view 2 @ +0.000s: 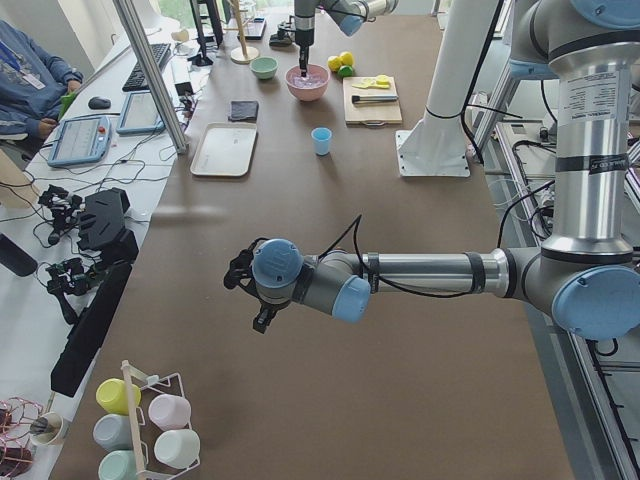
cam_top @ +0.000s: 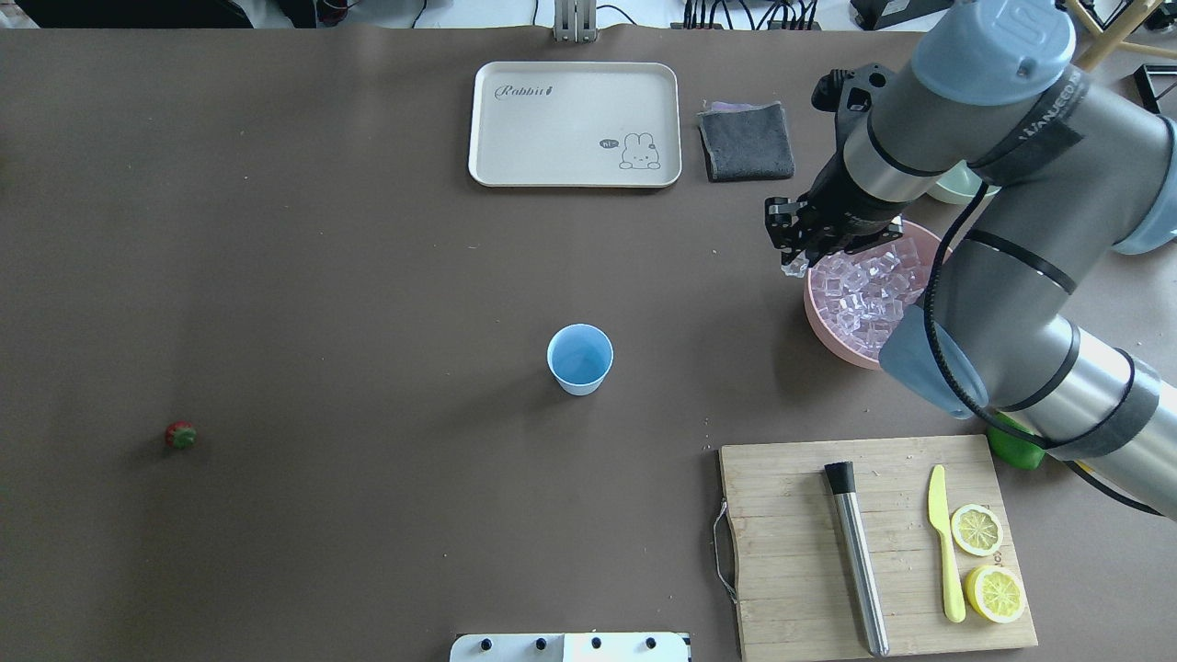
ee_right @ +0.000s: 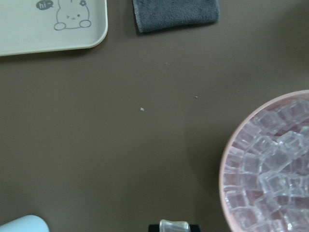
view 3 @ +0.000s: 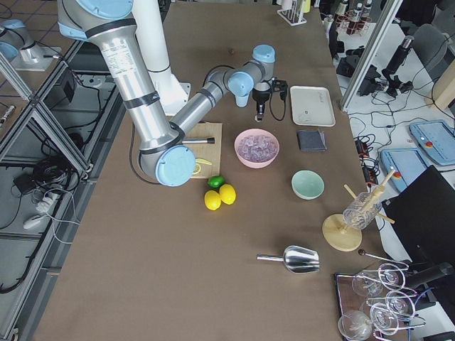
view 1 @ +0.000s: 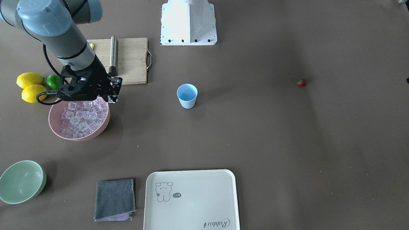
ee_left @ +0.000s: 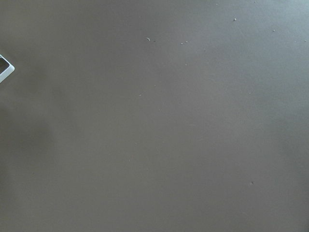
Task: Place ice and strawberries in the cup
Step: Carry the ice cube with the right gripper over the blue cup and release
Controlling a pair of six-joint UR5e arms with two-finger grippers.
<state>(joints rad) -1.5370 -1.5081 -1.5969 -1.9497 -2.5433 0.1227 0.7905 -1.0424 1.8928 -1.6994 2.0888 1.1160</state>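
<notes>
So the right gripper (cam_top: 794,263) is clamped on one ice cube (ee_right: 174,225) over the rim of the pink bowl (view 1: 104,127), with the rest of the ice (cam_top: 864,292) heaped inside. The cup (cam_top: 579,357) sits mid-table and the strawberry (cam_top: 181,435) is well apart from it. Can't tell if the left gripper (view 2: 252,297) is apart or together.

A pale-blue cup (view 1: 187,95) stands on a dull brown table (view 1: 287,143); the red strawberry (view 1: 300,83) shows a green top. Clear, glassy ice (view 1: 83,118) fills a pink bowl (view 1: 104,127) — beside it, two yellow lemons (view 1: 29,80) and a green lime (view 1: 52,81). The cream tray (view 1: 198,198) bears a grey line-drawn rabbit and "Rabbit" in script. The cloth (view 1: 114,198) is charcoal with a purple edge. Also seen — a mint bowl (view 1: 19,182), a pale wooden board (view 1: 131,60), and a grey arm (view 1: 68,44) capped in light blue.
</notes>
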